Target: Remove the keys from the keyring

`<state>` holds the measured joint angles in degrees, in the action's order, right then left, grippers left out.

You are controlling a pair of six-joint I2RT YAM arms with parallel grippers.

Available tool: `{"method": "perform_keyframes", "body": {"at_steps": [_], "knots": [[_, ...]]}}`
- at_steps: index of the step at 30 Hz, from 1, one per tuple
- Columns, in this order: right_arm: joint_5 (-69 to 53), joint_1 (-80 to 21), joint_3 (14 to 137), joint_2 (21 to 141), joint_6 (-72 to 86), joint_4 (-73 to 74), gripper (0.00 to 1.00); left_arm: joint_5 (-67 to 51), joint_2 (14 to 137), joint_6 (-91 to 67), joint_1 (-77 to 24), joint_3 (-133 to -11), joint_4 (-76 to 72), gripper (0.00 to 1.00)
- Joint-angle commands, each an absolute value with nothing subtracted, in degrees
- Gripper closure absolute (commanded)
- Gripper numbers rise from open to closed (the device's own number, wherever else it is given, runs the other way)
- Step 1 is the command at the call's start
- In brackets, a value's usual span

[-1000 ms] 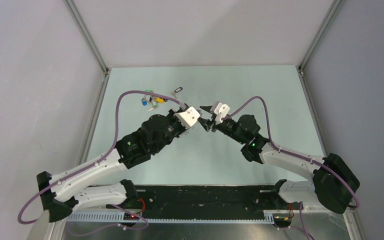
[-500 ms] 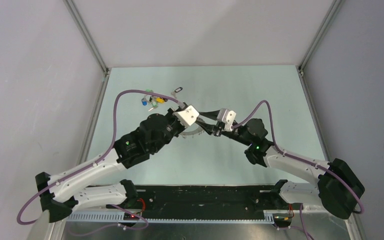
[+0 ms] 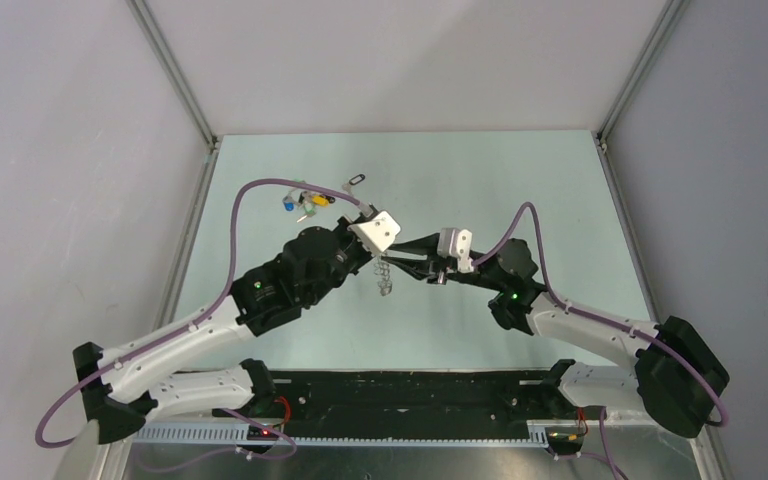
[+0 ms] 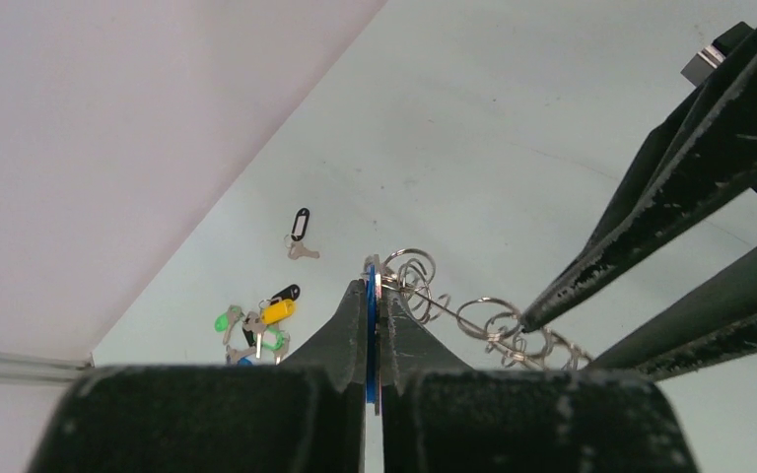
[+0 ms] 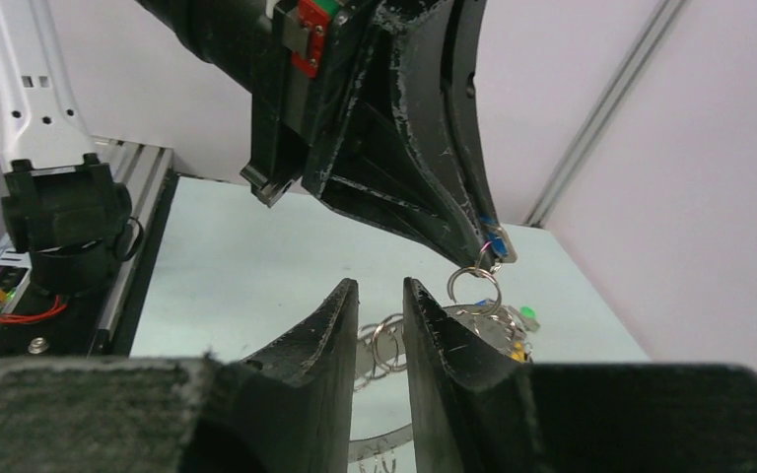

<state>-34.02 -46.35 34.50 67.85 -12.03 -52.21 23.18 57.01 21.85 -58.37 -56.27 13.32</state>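
My left gripper [image 4: 373,271] is shut on a thin blue-edged key seen edge-on [image 4: 371,315]. The keyring [image 4: 483,317], a thin grey wire strung with several small silver rings, hangs from it above the table. It shows as a dangling cluster in the top view [image 3: 385,278]. My right gripper [image 5: 379,286] is open a little, with the rings [image 5: 386,340] showing behind the gap. Its upper fingertip [image 4: 527,321] touches one ring. In the top view the two grippers, left [image 3: 378,252] and right [image 3: 398,256], meet tip to tip.
A loose pile of keys with green, yellow and blue tags [image 3: 305,200] lies at the back left, also in the left wrist view [image 4: 256,320]. A single key with a black loop [image 3: 355,181] lies beside it. The left arm's purple cable arcs over that pile.
My right gripper has risen and moved toward the front, so its fingers are at the rings under my left gripper. The keyring has swung from a flat arc into a hanging cluster.
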Motion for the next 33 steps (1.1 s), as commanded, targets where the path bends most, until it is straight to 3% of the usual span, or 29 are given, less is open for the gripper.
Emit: {"method": "perform_keyframes", "body": {"at_steps": [1, 8, 17, 33], "knots": [[-36.9, -46.7, 34.5, 68.2, -9.5, -52.8, 0.73, 24.0, 57.1, 20.5, -58.6, -60.1, 11.9, 1.0], [-33.9, -47.2, 34.5, 68.9, -8.4, -47.4, 0.72, 31.5, 62.9, 19.7, -60.6, -65.2, 19.1, 1.0], [-23.9, -46.2, 28.6, 64.0, -7.6, -48.9, 0.63, 37.6, 72.9, 13.4, -61.1, -78.5, 37.2, 1.0], [-23.2, -41.4, 21.1, 52.4, -5.3, -49.7, 0.59, 24.9, 89.4, 1.6, -61.0, -99.5, 69.4, 1.0]]}}
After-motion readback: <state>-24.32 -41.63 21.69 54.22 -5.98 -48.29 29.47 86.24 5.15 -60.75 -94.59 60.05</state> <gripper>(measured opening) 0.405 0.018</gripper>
